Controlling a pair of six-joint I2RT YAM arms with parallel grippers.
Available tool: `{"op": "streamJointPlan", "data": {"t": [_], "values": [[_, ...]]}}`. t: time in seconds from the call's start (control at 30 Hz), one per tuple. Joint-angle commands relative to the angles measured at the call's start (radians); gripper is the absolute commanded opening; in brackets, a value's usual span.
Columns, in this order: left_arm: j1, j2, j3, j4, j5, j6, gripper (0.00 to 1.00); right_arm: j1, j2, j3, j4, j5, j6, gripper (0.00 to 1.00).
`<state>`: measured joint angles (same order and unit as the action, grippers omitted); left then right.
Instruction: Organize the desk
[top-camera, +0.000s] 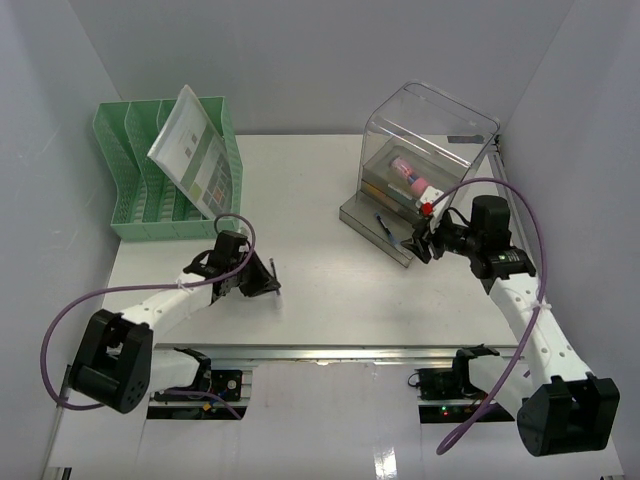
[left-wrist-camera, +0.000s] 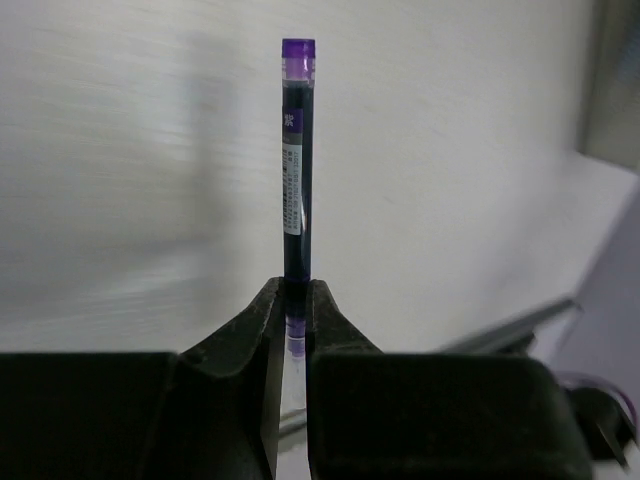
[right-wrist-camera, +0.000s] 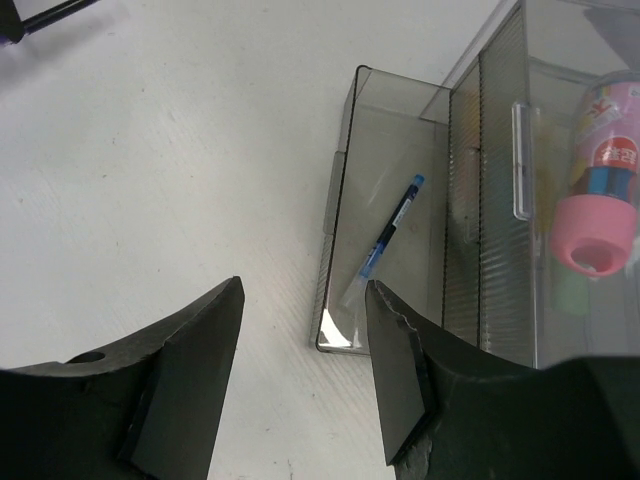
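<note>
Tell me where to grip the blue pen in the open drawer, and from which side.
Grip the blue pen at mid-barrel, coming straight down from above with the jaws across its length. It lies flat and slanted on the floor of the drawer, whose walls likely block any sideways approach. The open right gripper is nearest.

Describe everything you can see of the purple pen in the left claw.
The purple pen is a slim, straight stick that looks like plastic. It has a dark purple barrel, a white label with small print along one side, and a clear collar and purple cap at the far end. The left claw is shut around its middle, pinching it from both sides, and it lies across the fingertips. Nothing else touches it in the left wrist view.
</note>
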<state>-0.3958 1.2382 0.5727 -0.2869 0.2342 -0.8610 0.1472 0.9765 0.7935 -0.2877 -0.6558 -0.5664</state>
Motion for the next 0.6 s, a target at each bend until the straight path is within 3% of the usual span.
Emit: {"op": "streamJointPlan", "data": {"t": [0.0, 0.2, 0.4, 0.57], "values": [[-0.034, -0.027, -0.023, 0.512, 0.403, -0.063, 0.0, -0.063, -0.05, -0.02, 0.017, -0.078, 0.024, 0.59], [-0.122, 0.314, 0.206, 0.869, 0.423, -0.277, 0.0, -0.133, -0.083, -0.041, 0.032, -0.119, 0.042, 0.59], [-0.208, 0.644, 0.53, 0.862, 0.315, -0.358, 0.0, -0.196, -0.125, -0.075, 0.056, -0.137, 0.055, 0.59], [-0.225, 0.762, 0.654, 0.829, 0.18, -0.468, 0.04, -0.219, -0.151, -0.092, 0.067, -0.142, 0.058, 0.59]]}}
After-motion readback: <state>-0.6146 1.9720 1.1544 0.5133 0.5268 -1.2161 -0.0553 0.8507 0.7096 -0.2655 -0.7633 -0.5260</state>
